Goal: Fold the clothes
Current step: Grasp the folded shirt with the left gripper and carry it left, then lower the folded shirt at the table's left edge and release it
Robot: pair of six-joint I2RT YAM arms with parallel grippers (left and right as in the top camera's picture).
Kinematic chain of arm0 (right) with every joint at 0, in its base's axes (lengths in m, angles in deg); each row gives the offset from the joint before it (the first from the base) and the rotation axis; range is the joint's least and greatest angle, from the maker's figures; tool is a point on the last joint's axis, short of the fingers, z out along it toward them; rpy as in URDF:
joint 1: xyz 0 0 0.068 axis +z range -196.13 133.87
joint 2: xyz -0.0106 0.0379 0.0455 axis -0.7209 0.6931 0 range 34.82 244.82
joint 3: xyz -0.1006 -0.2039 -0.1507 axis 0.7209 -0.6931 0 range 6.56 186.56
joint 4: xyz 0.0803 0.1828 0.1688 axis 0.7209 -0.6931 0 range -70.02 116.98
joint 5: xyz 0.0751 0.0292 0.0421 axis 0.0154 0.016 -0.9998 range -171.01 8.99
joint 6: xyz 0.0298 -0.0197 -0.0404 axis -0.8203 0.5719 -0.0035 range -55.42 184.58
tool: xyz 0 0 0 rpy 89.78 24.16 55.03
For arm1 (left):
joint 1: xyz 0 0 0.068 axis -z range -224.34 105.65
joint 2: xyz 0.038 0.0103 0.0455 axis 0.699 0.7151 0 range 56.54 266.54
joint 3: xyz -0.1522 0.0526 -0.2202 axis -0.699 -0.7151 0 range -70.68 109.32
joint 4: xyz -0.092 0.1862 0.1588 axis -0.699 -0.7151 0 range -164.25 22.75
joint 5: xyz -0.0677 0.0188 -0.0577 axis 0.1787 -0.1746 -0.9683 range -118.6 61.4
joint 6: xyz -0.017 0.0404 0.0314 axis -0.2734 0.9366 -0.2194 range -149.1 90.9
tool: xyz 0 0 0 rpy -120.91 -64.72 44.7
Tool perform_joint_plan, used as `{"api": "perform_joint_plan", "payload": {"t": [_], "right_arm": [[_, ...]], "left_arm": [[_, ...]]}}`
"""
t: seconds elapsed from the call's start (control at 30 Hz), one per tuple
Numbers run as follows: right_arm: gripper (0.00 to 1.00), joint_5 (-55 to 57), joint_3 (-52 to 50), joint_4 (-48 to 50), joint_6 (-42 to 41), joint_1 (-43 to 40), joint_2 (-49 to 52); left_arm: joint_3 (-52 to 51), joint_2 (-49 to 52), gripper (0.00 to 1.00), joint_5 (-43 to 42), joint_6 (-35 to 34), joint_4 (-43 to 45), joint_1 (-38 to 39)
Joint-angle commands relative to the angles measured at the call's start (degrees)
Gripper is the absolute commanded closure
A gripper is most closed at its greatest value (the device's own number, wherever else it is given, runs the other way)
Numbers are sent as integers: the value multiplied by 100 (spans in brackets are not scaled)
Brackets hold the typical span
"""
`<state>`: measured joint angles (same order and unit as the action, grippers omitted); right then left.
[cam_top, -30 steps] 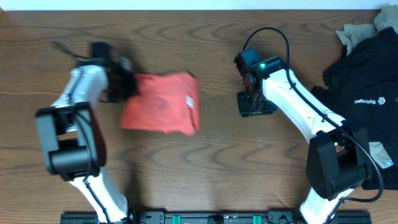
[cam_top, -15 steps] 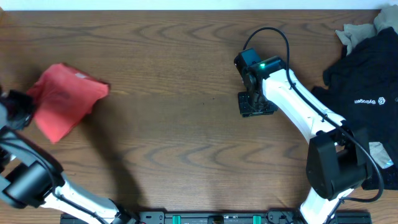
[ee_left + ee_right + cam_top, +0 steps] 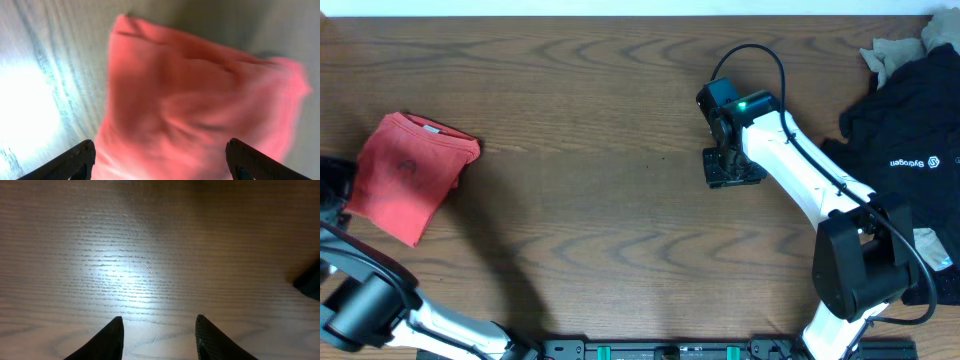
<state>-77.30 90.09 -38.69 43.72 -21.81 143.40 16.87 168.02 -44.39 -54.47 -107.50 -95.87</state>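
Observation:
The coral-red T-shirt (image 3: pixel 408 172), folded into a small bundle, lies at the table's far left. In the left wrist view the red cloth (image 3: pixel 200 95) is blurred and fills most of the frame. My left gripper (image 3: pixel 160 150) stands open, its two dark fingertips (image 3: pixel 82 157) wide apart on either side of the cloth without pinching it. From overhead only a dark bit of that gripper (image 3: pixel 332 185) shows at the left edge, beside the shirt. My right gripper (image 3: pixel 732 168) hovers open over bare wood (image 3: pixel 159 322), holding nothing.
A black tee with a small white logo (image 3: pixel 910 130) is heaped at the right edge. Beige pieces lie above it (image 3: pixel 895 50) and below it (image 3: pixel 925 245). The right arm's cable (image 3: pixel 760 55) loops over the table's back.
The left arm has swung the red shirt from left of centre to the far left edge. Its jaws have opened and let the shirt go. The right arm has not moved.

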Motion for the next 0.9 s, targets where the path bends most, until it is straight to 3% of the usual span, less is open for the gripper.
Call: {"api": "perform_joint_plan", "payload": {"t": [0.0, 0.17, 0.23, 0.3, 0.47, 0.57, 0.7, 0.87], "right_arm": [[55, 81, -4, 52, -74, -149, -90], [55, 79, -4, 74, -74, -149, -90], [54, 81, -4, 70, -72, -149, -90], [54, 79, -4, 70, -74, -149, -90], [54, 81, -4, 9, -72, -149, -90], [54, 81, -4, 4, -28, -149, -90], [55, 79, -4, -33, -31, -149, -90], [55, 76, -4, -81, -33, -149, -90]], "left_arm": [[83, -660, 19, -197, 435, 42, 431], [79, -772, 42, -186, 785, -341, 1423], [28, -713, 67, -35, 907, -640, 1869], [-109, -627, 79, 319, 905, -870, 2304], [-658, -304, 81, 1703, 898, -1019, 3193], [-822, -83, 82, 2197, 789, -981, 3348], [-826, 190, 81, 2293, 710, -765, 3261], [-826, 356, 81, 2295, 713, 192, 2981]]}}
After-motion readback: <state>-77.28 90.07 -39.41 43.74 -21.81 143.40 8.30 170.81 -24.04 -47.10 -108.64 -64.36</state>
